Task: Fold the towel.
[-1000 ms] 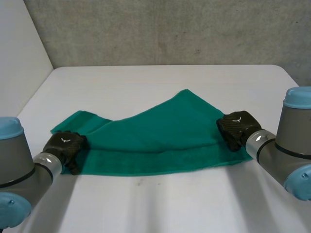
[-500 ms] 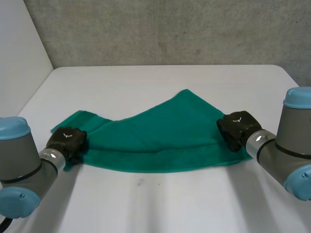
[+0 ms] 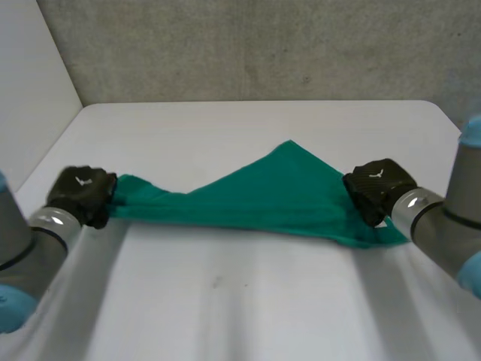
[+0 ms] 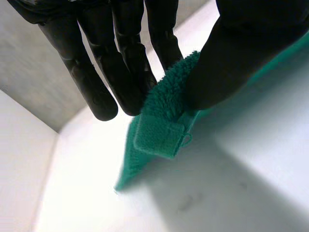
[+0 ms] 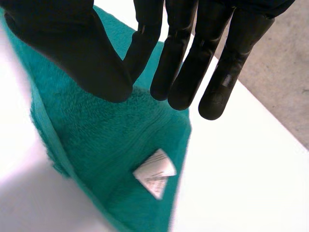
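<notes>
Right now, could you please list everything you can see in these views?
towel: one, green, stretched between the two hands across the table's middle
label: one, white, on the towel near the right hand's fingertips
table: one, white, under the towel
wall: one, grey, behind the table
left arm: one, grey, at the table's near left
right arm: one, grey with a light-blue cap, at the table's near right
left hand: one, black, pinching the towel's left end between thumb and fingers
right hand: one, black, pinching the towel's right end
</notes>
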Controlling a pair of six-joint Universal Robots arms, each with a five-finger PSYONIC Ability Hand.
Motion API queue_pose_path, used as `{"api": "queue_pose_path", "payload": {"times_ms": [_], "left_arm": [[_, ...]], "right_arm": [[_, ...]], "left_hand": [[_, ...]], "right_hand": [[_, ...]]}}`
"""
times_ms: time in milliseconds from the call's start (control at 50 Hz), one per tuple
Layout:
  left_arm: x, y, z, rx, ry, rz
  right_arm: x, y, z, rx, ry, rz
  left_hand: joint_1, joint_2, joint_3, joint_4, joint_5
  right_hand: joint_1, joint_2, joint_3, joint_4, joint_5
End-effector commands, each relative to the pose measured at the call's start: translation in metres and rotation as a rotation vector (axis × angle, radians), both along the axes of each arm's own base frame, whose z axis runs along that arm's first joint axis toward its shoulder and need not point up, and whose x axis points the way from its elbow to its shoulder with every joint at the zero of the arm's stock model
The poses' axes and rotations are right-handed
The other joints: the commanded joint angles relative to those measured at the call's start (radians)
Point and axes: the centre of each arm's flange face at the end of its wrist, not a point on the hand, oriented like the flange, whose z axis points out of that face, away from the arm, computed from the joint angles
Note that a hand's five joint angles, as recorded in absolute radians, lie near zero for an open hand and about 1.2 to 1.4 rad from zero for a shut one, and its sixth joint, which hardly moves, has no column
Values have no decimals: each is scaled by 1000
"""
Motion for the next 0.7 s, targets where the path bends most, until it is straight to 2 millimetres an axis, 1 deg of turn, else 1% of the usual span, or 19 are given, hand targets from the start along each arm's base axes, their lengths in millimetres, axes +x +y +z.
{"api": "queue_pose_path", "payload": {"times_ms": [20, 80, 100, 140, 200, 220, 240, 280, 300, 340, 380, 440, 480, 520, 540, 560, 600, 620, 700], "left_arm": [[8, 42, 64, -70, 17, -4], [9, 51, 74, -77, 18, -13], [8, 53, 74, -76, 20, -19], [8, 53, 74, -73, 21, -25], [9, 52, 63, -32, 22, -41], [9, 50, 59, -16, 21, -40], [9, 46, 47, 30, 15, -37], [7, 42, 34, 75, 7, -40], [5, 38, 24, 111, 0, -44], [4, 33, 15, 143, -4, -44], [2, 26, 7, 166, -10, -44], [1, 21, 0, 189, -14, -42], [1, 18, -2, 192, -12, -43], [0, 13, -1, 179, -9, -41], [-1, 9, 1, 162, -2, -41], [-1, 7, 4, 149, 1, -38], [-1, 3, 7, 127, 8, -35], [-1, -1, 9, 107, 11, -33], [-1, -6, 11, 81, 13, -27]], "right_arm": [[-18, 48, 54, 40, 249, 103], [-24, 70, 66, 46, 311, 147], [-25, 73, 67, 44, 320, 153], [-25, 78, 65, 35, 333, 168], [-22, 76, 57, 34, 325, 170], [-21, 72, 49, 37, 325, 170], [-20, 70, 42, 46, 328, 171], [-18, 63, 27, 74, 330, 171], [-16, 56, 13, 104, 323, 163], [-15, 51, 3, 130, 305, 149], [-14, 43, -5, 156, 268, 117], [-13, 36, -6, 154, 207, 78], [-12, 32, -5, 151, 132, 37], [-12, 32, -3, 148, 91, 19], [-14, 37, 2, 140, 62, 10], [-15, 40, 7, 132, 46, 8], [-16, 44, 12, 124, 34, 11], [-21, 55, 18, 115, 7, 33], [-29, 67, 9, 170, -24, 58]], "left_hand": [[278, 203, 210, 206, 257], [278, 203, 210, 206, 257], [278, 203, 210, 206, 257], [278, 203, 210, 206, 257], [278, 203, 210, 206, 257], [278, 203, 210, 206, 257], [278, 203, 210, 206, 257], [278, 203, 210, 206, 257], [278, 203, 210, 206, 257], [278, 203, 210, 206, 257], [278, 203, 210, 206, 257], [278, 203, 210, 206, 257], [278, 203, 210, 206, 257], [278, 203, 210, 206, 257], [278, 203, 210, 206, 257], [278, 203, 210, 206, 257], [278, 203, 210, 206, 257], [278, 203, 210, 206, 257], [278, 203, 210, 206, 257]], "right_hand": [[427, 231, 215, 204, 228], [427, 231, 215, 204, 228], [427, 231, 215, 204, 228], [427, 231, 215, 204, 228], [427, 231, 215, 204, 228], [427, 231, 215, 204, 228], [427, 231, 215, 204, 228], [427, 231, 215, 204, 228], [427, 231, 215, 204, 228], [427, 231, 215, 204, 228], [427, 231, 215, 204, 228], [427, 231, 215, 204, 228], [427, 231, 215, 204, 228], [238, 42, 26, 15, 39], [48, -148, -164, -175, -151], [-17, -214, -230, -241, -217], [-68, -264, -280, -291, -267], [-202, -398, -414, -425, -401], [-235, -432, -448, -459, -435]]}}
